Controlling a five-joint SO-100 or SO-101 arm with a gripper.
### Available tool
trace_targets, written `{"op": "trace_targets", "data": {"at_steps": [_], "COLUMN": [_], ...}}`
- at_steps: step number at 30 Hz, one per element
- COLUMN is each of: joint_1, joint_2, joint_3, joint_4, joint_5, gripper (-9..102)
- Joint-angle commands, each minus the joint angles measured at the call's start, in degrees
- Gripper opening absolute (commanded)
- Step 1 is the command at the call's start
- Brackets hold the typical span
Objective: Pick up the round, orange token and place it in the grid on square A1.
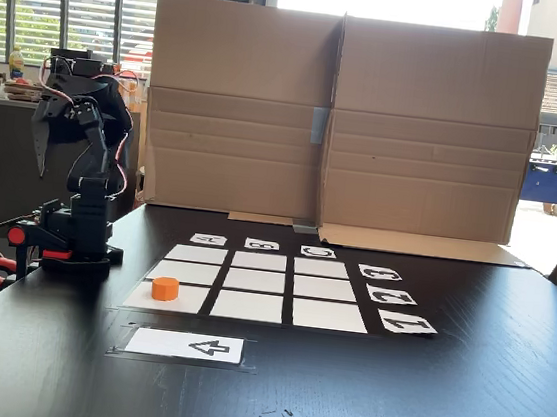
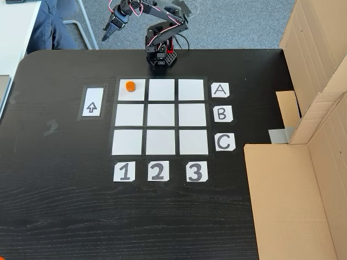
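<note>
Already the token [image 1: 166, 288] sits on a white corner cell of the grid [image 1: 259, 261] in a fixed view at table height, in the nearest row, at the left end beside the arrow card [image 1: 185, 345]. The end effector [image 1: 39, 149] hangs high off to the left, well apart from it, holding nothing; whether its fingers are spread or pressed together I cannot tell (too dark against the window).

From the fixed view above, the token [image 2: 130, 85] lies toward the upper edge of square A1 [image 2: 132, 93], in line with the A card [image 2: 219, 90] and the 1 card [image 2: 124, 171]. The end effector [image 2: 106, 36] points away beyond the surface [image 2: 59, 206]. A risk, I judge: any return sweep over that corner could nudge the light token across the black gap.
</note>
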Motion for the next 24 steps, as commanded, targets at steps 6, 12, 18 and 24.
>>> {"op": "trace_targets", "data": {"at_steps": [6,12,18,24], "joint_1": [8.1,11.5,12.6,13.9], "joint_2": [12.1,19.3,22.6,26.3], "joint_3": [14.1,23.8,32.6,39.0], "joint_4": [-0.3,-3.3,-8.3,-10.5], "joint_5": [-2.6,-3.5,-3.5,-3.5], "gripper": [24,16,9,6]}}
